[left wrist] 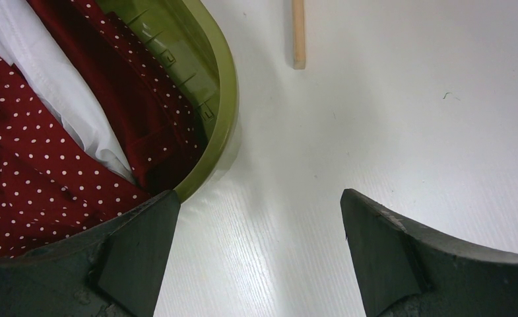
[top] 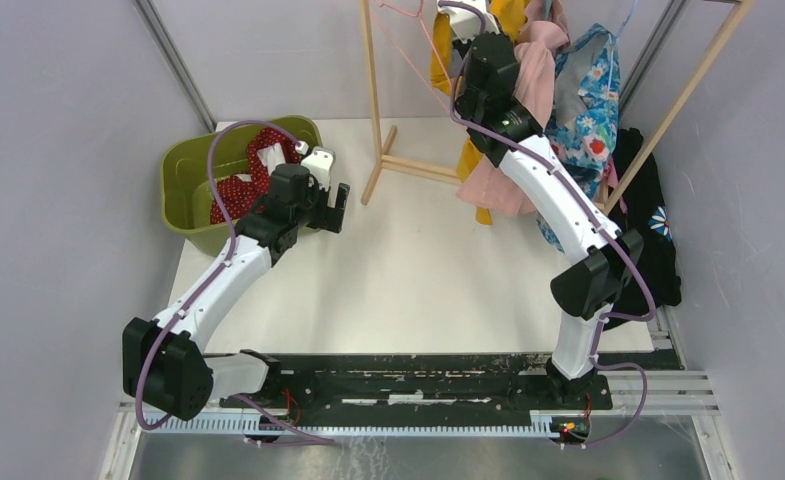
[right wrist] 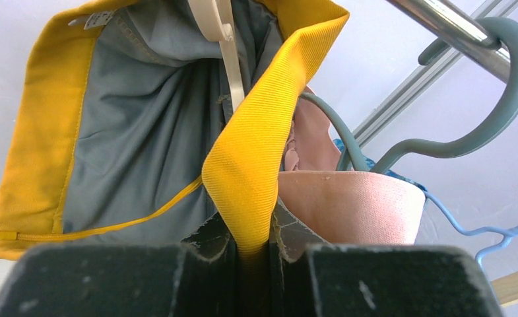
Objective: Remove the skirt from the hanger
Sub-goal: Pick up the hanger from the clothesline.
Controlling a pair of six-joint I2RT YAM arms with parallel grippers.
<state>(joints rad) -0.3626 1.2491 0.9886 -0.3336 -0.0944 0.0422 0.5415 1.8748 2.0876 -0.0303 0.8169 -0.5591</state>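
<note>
So the right gripper point(right wrist: 251, 246) is clamped tight on a fold of the yellow skirt point(right wrist: 246, 165). You can see the waistband fabric pinched between the jaws at the bottom centre of the right wrist view. The skirt is up on the wooden rack point(top: 373, 100) at the top of the overhead frame, with its grey lining showing, and it hangs lengthwise from top to bottom.

The bit that matters is that the cream hanger point(right wrist: 224, 39) sits almost straight above the pinch, at the top centre of the wrist frame. The skirt runs up from the jaws to the hanger, so getting it off probably means dragging the band down and away from the hanger. It could snag if the hanger tilts along with it.

The right arm is the one on the job. The left gripper point(left wrist: 256, 244) has its jaws wide apart and is holding nothing. It's low over the white table point(left wrist: 408, 132) just beside the green basket point(left wrist: 223, 99), at the left of the overhead frame and well apart from the rack.

Counts:
- two arms
- one basket, with a red polka-dot garment point(left wrist: 32, 185) inside
- three hangers in the wrist view: the cream one, a teal hanger point(right wrist: 507, 86) and a thin blue hanger point(right wrist: 480, 231)
- a pink garment point(right wrist: 348, 205) right next to the skirt
- also on the rack: a blue floral piece point(top: 593, 100), with a black one point(top: 658, 230) lying below at the right edge of the table
</note>
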